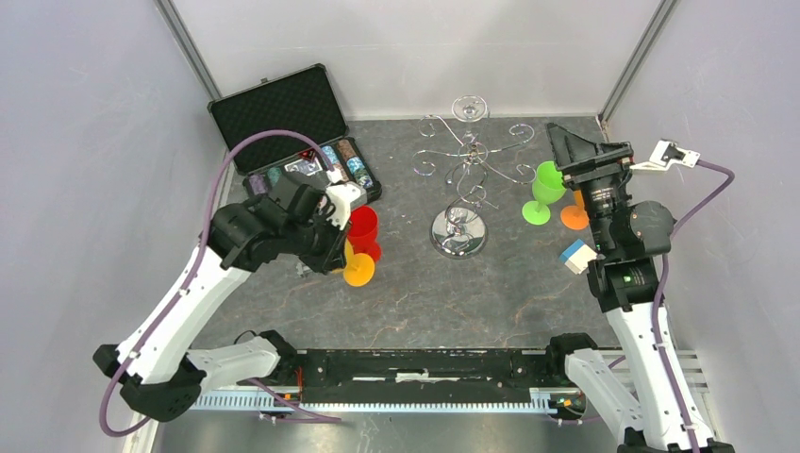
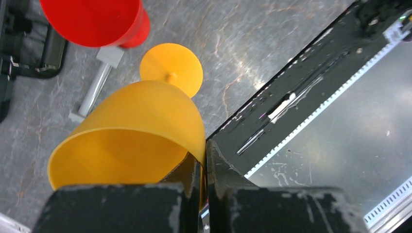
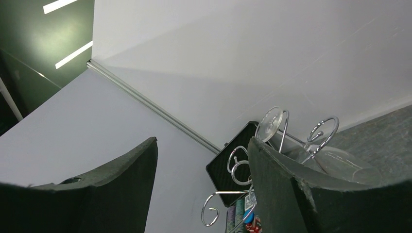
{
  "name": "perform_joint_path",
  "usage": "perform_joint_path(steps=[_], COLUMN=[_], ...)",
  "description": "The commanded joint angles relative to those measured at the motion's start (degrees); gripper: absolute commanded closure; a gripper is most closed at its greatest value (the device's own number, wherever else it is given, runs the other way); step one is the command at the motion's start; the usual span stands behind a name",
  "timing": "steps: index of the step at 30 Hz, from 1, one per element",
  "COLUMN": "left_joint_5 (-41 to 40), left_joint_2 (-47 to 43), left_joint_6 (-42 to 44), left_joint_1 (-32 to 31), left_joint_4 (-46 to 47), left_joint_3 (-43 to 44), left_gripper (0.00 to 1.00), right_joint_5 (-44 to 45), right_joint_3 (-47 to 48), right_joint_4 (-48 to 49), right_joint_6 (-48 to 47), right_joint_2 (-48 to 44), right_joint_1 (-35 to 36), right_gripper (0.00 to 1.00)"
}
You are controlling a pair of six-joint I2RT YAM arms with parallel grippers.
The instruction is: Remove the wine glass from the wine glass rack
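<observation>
Wine glass of orange plastic (image 2: 131, 131), nearest the arm bases and well left of the rack, is pinched at its rim by the closed fingers of the left gripper (image 2: 204, 155); only the left wrist view shows that pinch. A red plastic cup (image 1: 364, 231) stands just beside it on the grey marbled table (image 1: 425, 302). Mid-table stands the shiny chrome wire rack (image 1: 459, 231). To its right, the right gripper (image 3: 203, 143) hangs with jaws apart, holding nothing, by an upright green plastic wine glass (image 1: 544, 189). Farthest, a clear wine glass (image 3: 345, 165) hangs from the rack, plainest in the right wrist view.
</observation>
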Motion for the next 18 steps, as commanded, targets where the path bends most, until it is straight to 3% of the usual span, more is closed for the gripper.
perform_joint_path(steps=[1, 6, 18], left_joint_5=[-8.05, -14.78, -14.15], left_joint_2=[1.98, 2.7, 1.57], left_joint_6=[-5.77, -8.82, -13.34], left_joint_1=[-1.44, -1.94, -1.93], left_joint_4=[-0.16, 1.23, 9.73], left_joint_3=[-3.51, -9.11, -16.62], left_gripper=[0.98, 0.98, 0.98], right_joint_5=[0.33, 0.55, 0.64], right_joint_3=[0.71, 1.1, 1.93], right_joint_4=[0.28, 0.15, -0.99], right_joint_6=[-0.55, -0.66, -1.23], right_joint_2=[0.14, 0.0, -0.75], right_joint_1=[-0.28, -0.25, -0.26], right_gripper=[0.28, 0.28, 0.28])
